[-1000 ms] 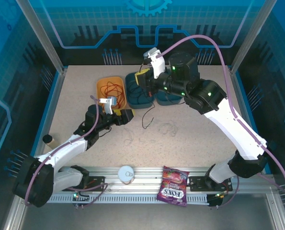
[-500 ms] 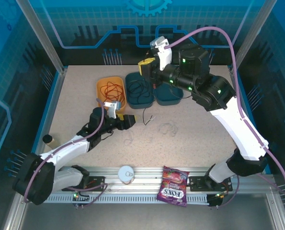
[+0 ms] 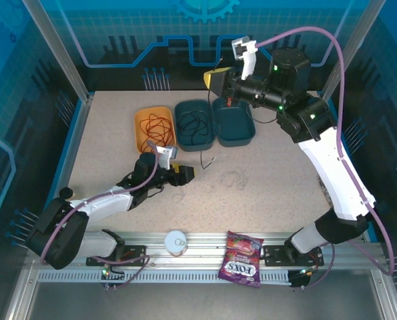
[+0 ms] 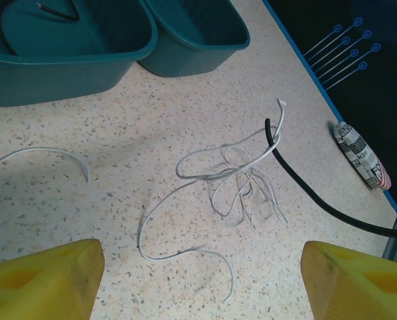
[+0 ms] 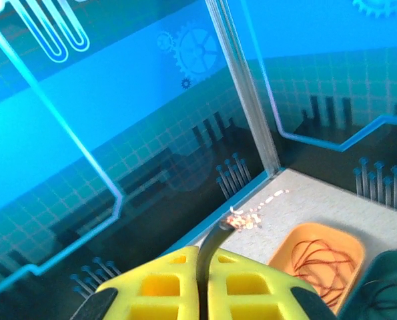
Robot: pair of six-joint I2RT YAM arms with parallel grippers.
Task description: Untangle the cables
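A loose tangle of white cables (image 4: 241, 177) lies on the speckled table (image 3: 271, 193), with a black cable (image 4: 298, 183) crossing its right side. A single white cable (image 4: 185, 247) curls just ahead of my left gripper (image 4: 201, 287), which hovers low and open with nothing between its fingers. From above the left gripper (image 3: 179, 175) sits left of the white cables (image 3: 235, 179). My right gripper (image 5: 203, 280) is raised high near the back wall, shut on a black cable end (image 5: 221, 233) with bare copper strands. Red cables (image 3: 155, 127) lie in the orange tray (image 3: 139, 120); black cables (image 3: 195, 127) lie in a teal tray (image 3: 182, 110).
A second teal tray (image 3: 235, 127) stands beside the first. Another white cable (image 4: 45, 157) lies in front of the teal trays. A candy bag (image 3: 241, 267) and a white round cap (image 3: 175, 240) rest on the front rail. A small dark-capped object (image 3: 66, 193) sits at the left edge.
The right gripper rose and swung toward the back wall, away from the teal trays, still shut on the black cable. The left gripper slid right and nearer along the table toward the white cables.
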